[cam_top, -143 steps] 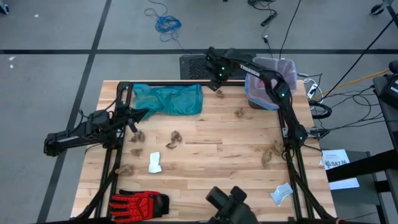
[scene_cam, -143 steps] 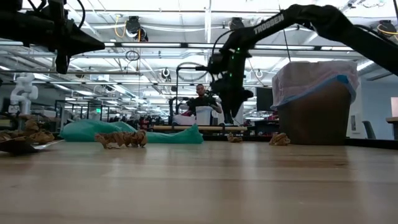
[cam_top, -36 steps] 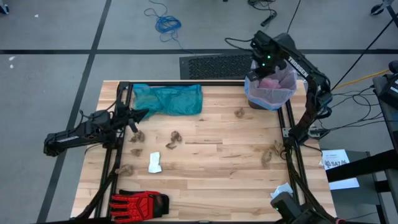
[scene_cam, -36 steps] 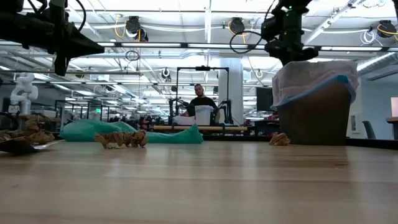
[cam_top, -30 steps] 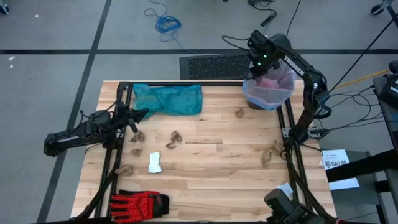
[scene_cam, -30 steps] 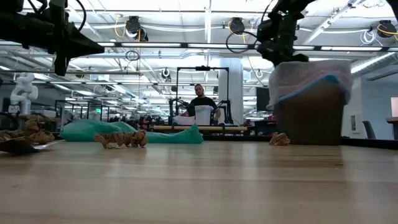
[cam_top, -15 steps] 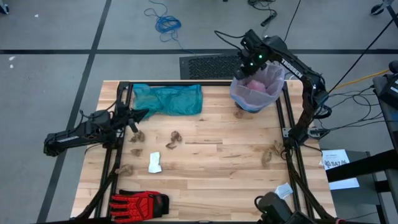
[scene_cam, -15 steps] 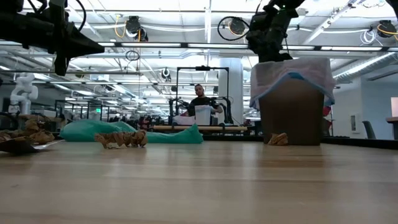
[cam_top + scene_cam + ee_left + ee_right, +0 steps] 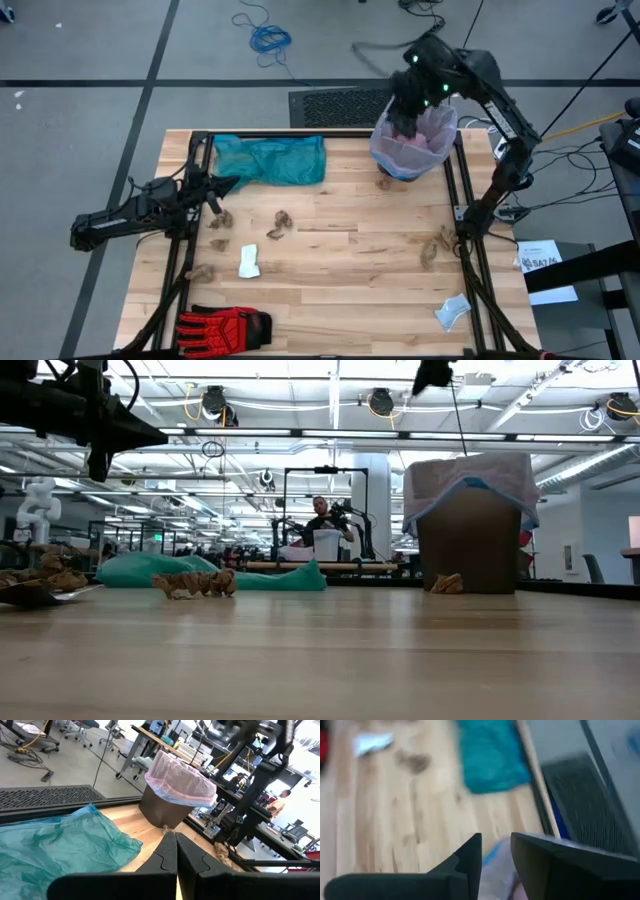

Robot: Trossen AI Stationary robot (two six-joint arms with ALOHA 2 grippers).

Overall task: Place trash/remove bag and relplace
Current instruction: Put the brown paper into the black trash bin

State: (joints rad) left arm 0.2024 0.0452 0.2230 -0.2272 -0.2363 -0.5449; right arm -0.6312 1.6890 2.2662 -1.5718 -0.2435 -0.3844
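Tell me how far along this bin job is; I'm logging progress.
Early stage. Done: the bin wears its pink bag, with something pink lying inside. In hand: the right pincer is above the bin's rim, fingers parted, holding nothing visible; the left pincer waits shut beside the teal bag. Left: crumpled scraps scattered on the table, then removing and replacing the bag.
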